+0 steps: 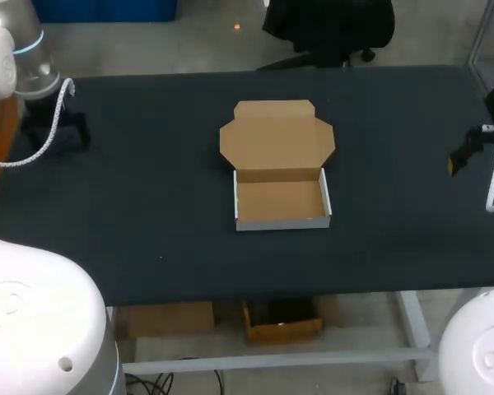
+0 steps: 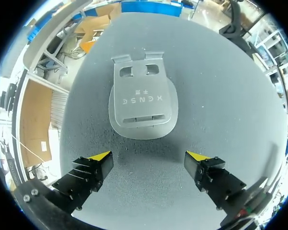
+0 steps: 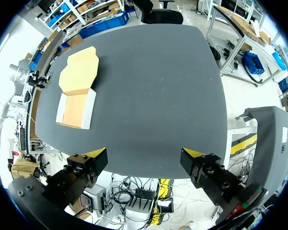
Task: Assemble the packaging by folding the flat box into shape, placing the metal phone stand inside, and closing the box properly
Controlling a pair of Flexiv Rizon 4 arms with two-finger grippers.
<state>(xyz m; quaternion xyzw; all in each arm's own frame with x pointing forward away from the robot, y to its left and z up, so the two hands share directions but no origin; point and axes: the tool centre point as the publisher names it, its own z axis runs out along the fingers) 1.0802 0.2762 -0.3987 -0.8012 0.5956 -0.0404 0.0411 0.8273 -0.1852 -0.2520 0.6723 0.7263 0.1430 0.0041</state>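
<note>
Left gripper [image 2: 148, 160] is hanging over the table [image 2: 221, 96] with its 2 yellow-tipped fingers [image 2: 100, 158] spread wide and gripping nothing. Just ahead of it, the metal phone stand [image 2: 143, 103] is lying flat on the dark surface. It is grey, lined up with the gap between the fingers and touching neither. From the head view, the left arm [image 1: 25, 62] is sitting over the far left corner of the table, and the stand is not showing there.

At the table's right edge, the right gripper [image 3: 144, 155] is hovering with its 2 fingers also standing wide apart and holding nothing. Across a broad stretch of dark surface from it, the box [image 1: 280, 177] is resting in the middle of the table. It is folded into a shallow tray with white outer walls and a brown inside. Its lid [image 1: 277, 136] is lying open and flat toward the far edge. The box is sitting well apart from both grippers.
</note>
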